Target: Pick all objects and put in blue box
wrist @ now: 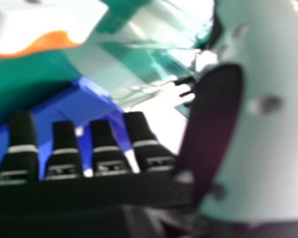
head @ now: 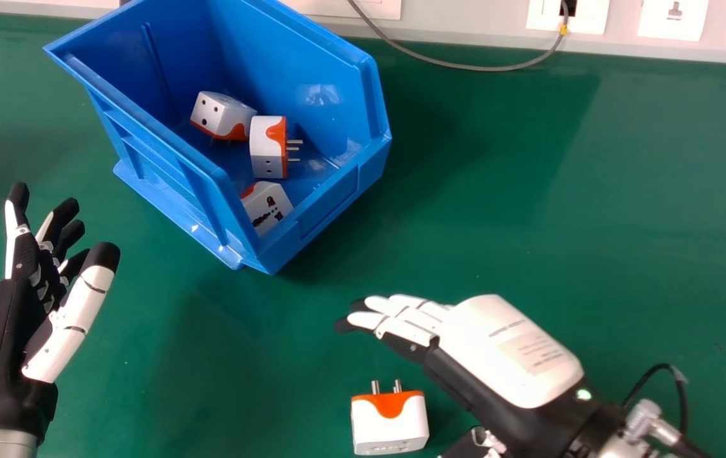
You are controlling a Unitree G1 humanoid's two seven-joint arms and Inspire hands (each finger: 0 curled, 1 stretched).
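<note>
Blue plastic open-topped box (head: 337, 203) sits angled on the green tabletop (head: 560, 222), toward the far edge and left of centre in the head view. Three adapters are in it: white block-shaped plug adapter with an orange band and round holes (head: 223, 116), deepest in; next to it a white adapter with an orange side (head: 264, 149), metal pins out to the view's right, can't tell if those two touch; third, a white adapter with dark socket slots (head: 271, 210), socket face showing, in the corner closest to the robot, partly hidden by the wall. One adapter is outside the box: white cube-like adapter with an orange pin face (head: 390, 425), on the tabletop close to the robot, pins pointing away from it. Right hand (head: 506, 350), black and white, is over the table just beside that adapter, back of the hand up; fingers straight and close together, narrow gaps between them in the right hand view, thumb well off them, nothing pinched. Left hand (head: 10, 318), black and white, is at the left edge of the head view, apart from the box; fingers loosely spread, slightly bent, thumb held away, nothing in it. Thin grey cable (head: 496, 69) loops over the far side of the table near the white wall sockets (head: 674, 19)
</note>
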